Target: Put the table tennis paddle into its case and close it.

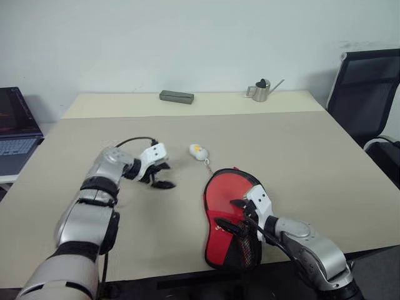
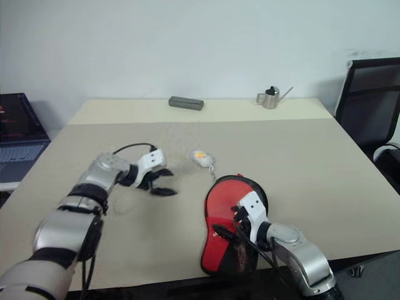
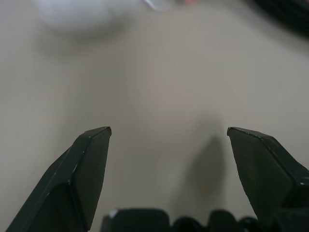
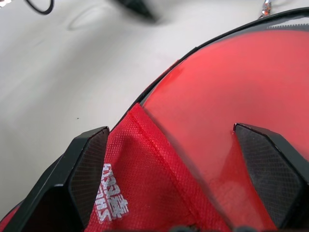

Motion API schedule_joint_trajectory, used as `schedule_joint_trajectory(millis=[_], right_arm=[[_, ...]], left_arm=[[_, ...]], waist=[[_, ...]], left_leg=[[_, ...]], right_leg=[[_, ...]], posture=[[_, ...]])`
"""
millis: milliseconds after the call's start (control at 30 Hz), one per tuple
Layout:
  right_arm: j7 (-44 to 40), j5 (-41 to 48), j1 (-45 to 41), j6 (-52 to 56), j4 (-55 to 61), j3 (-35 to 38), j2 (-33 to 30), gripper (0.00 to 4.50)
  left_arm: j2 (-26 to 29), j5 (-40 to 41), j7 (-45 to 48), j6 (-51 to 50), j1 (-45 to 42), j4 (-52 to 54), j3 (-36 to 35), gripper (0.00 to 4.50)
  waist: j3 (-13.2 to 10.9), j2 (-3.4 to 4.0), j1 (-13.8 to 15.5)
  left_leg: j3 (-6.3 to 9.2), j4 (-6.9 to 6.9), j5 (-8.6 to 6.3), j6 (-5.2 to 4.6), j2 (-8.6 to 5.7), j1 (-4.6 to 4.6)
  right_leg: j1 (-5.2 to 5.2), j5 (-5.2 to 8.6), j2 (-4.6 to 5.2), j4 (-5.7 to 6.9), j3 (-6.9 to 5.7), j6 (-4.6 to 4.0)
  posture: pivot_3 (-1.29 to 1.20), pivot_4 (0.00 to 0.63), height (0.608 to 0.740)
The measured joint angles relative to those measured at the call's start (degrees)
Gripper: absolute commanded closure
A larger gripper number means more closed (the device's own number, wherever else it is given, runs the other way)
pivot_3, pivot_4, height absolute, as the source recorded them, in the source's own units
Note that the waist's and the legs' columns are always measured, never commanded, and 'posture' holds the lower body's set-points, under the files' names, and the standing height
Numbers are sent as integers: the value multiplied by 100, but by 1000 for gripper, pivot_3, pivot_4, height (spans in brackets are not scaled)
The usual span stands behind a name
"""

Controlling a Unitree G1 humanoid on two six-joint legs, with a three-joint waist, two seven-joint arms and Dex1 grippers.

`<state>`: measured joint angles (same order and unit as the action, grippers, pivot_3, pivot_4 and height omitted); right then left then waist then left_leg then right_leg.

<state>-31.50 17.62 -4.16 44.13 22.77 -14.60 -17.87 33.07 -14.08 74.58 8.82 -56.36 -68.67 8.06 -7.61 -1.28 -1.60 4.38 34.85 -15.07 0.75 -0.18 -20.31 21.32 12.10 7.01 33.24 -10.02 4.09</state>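
Red front panel of the case (image 1: 226, 206) lying flat right under the right gripper (image 1: 232, 214), near the table's (image 1: 300, 156) front edge. Fingers (image 4: 82, 169) of that gripper spread wide, holding nothing, one over the red fabric with the white logo, the other over the smoother red surface; contact with the fabric impossible to judge. Black mesh pocket beneath and behind the right wrist, toward the near edge. Black zip edge running round the rounded far end, ahead of the fingertips. Table tennis paddle not distinguishable as a separate thing; whether the glossy red area is its rubber face or just the case panel cannot be told.

Small white charm (image 1: 197, 150) on its short chain just beyond the case's far end, between the two grippers and a little further out, to the right of the left gripper (image 1: 159, 177).

Left gripper well apart from the case, off to its left, angled down over bare table, jaws wide and empty, pads (image 3: 89, 164) clear of the surface.

Far beyond both hands: grey flat box (image 1: 176, 96) and small metal watering can (image 1: 260, 90) near the back edge. Laptop (image 1: 15, 134) off to the left, black chair (image 1: 369, 100) off to the right.
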Motion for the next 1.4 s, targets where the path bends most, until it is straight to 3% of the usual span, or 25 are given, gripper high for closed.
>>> schedule_joint_trajectory(millis=[133,267,467,667,867,1067,1400], right_arm=[[-128,204,1,41,0,128,-41,0],[-447,580,-35,289,238,318,-442,0],[-965,1400,-248,950,791,685,-1166,0],[-1322,2200,-720,1306,1026,1314,-1784,0],[-1637,2585,-867,1393,733,1708,-2310,0],[-2171,2215,-699,848,246,1786,-3126,0],[-2493,1790,-730,-33,-247,1863,-3390,0]], left_arm=[[397,391,707,-211,603,924,-62,298],[538,1360,1101,-1443,1385,2704,-483,298],[816,2414,1027,-3040,2132,5340,-792,298],[839,2872,631,-3849,2409,6596,-760,298],[806,3228,320,-4339,2455,7407,-588,298],[543,3176,-161,-4316,2578,7503,-179,298],[-3,2824,-800,-3474,2578,7267,252,141]], waist=[[-1,4,4],[-5,11,48],[-35,60,152],[-43,64,171],[-43,60,175],[-37,42,217],[-40,33,237]], left_leg=[[-2,0,-7,11,13,-6],[9,3,-10,17,3,-28],[10,3,-11,18,-13,-37],[5,6,-11,18,-16,-39],[-4,7,-10,17,-28,-43],[-15,10,-10,17,-30,-42],[-30,14,-9,18,-31,-41]], right_leg=[[2,1,5,-6,9,-2],[8,5,7,-18,18,-8],[6,8,7,-25,23,-14],[4,10,2,-25,13,-16],[-2,11,2,-29,17,-17],[-7,13,-2,-31,17,-20],[-17,13,-9,-30,17,-20]], posture=[[0,150,740],[0,150,740],[0,150,740],[0,150,740],[0,150,740],[0,150,740],[0,150,740]])
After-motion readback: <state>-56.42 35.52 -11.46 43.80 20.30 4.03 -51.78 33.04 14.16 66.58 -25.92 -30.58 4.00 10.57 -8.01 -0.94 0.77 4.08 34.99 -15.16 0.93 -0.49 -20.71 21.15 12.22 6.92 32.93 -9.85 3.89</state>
